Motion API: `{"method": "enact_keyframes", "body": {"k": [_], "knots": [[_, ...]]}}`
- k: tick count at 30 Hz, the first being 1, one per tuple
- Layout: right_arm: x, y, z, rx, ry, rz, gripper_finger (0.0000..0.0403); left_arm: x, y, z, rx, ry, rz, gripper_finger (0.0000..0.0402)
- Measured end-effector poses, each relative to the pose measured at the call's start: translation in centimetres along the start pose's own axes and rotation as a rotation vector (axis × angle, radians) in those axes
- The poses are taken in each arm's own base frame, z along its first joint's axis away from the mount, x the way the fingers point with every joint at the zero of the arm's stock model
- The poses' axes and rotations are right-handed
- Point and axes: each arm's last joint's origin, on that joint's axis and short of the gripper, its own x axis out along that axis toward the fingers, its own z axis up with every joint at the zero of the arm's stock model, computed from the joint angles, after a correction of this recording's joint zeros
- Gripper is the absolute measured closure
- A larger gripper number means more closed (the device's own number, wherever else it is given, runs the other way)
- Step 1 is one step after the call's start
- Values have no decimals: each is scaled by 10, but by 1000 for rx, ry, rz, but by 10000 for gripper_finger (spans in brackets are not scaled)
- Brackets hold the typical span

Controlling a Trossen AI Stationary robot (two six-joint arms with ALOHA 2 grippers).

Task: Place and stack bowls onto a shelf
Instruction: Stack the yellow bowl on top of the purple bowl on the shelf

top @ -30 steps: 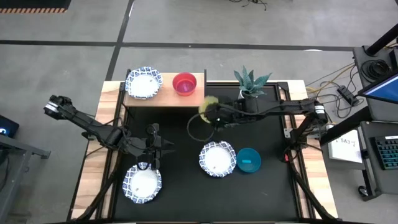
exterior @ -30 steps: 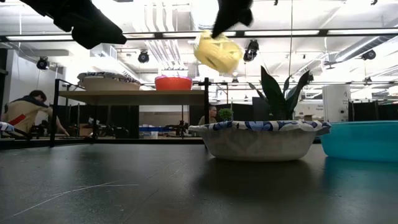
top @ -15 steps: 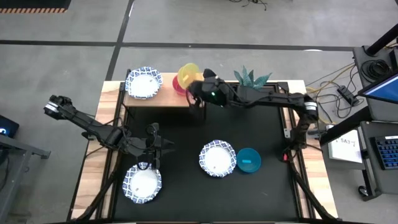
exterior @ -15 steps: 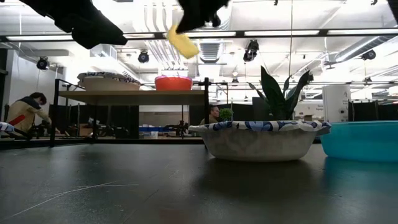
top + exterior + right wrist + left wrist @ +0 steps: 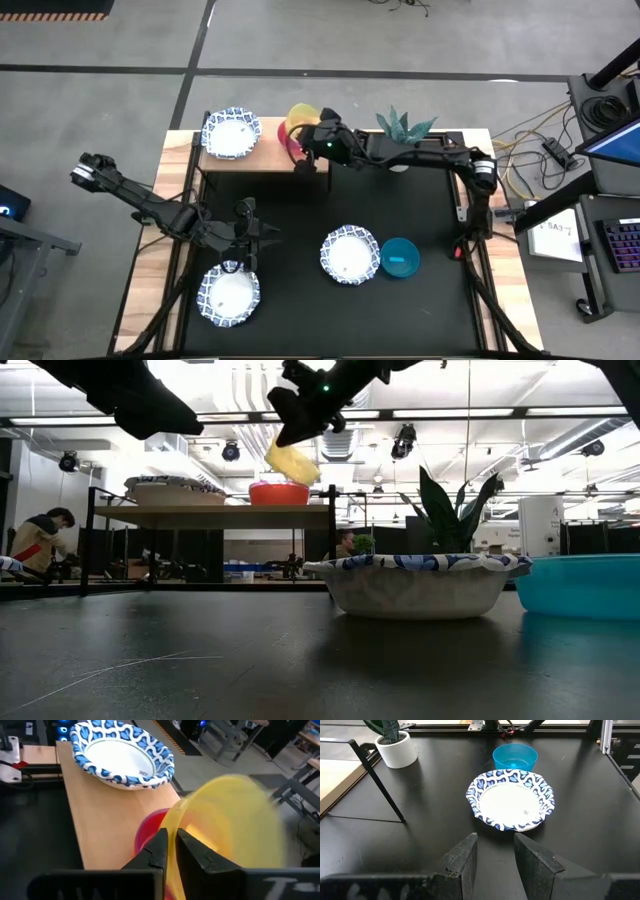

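My right gripper (image 5: 306, 140) is shut on the yellow bowl (image 5: 299, 120) and holds it over the shelf's (image 5: 268, 155) right end, just above the red bowl (image 5: 278, 493). A white blue-rimmed bowl (image 5: 231, 133) stands on the shelf's left end. My left gripper (image 5: 495, 842) is open and hovers over the mat's left part (image 5: 262, 238), touching nothing. One white bowl (image 5: 229, 293) lies near it, another (image 5: 350, 255) sits mid-mat beside the teal bowl (image 5: 400, 257). The purple bowl is out of view. My right gripper pinches the yellow bowl's rim (image 5: 175, 827), one finger (image 5: 159, 846) on each side of the wall; which side is the inside, I cannot tell. It reaches in from the table's right. The bowl (image 5: 292, 460) is lifted clear and tilted steeply, above the red bowl (image 5: 150, 832).
A potted spiky plant (image 5: 402, 130) stands right of the shelf, under my right arm. The black mat (image 5: 300, 300) has bare room at its near middle and near right. The shelf's middle (image 5: 107, 815) is bare wood. A person sits far behind in the low view (image 5: 40, 540).
My right gripper has carried the yellow bowl from above the mat's far middle toward the table's far-left, to the shelf's right end, and has come down a little over the red bowl. The bowl stays tilted in the hold.
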Motion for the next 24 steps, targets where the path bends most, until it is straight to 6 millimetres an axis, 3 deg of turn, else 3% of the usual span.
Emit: {"method": "enact_keyframes", "body": {"k": [14, 18, 24], "knots": [[0, -2, 1, 2, -5, -3, 294, 0, 0, 0, 0, 0, 0, 290], [0, -1, 1, 24, -9, -3, 299, 0, 0, 0, 0, 1, 0, 290], [15, 5, -8, 21, 6, -2, 344, 0, 0, 0, 0, 1, 0, 290]]}}
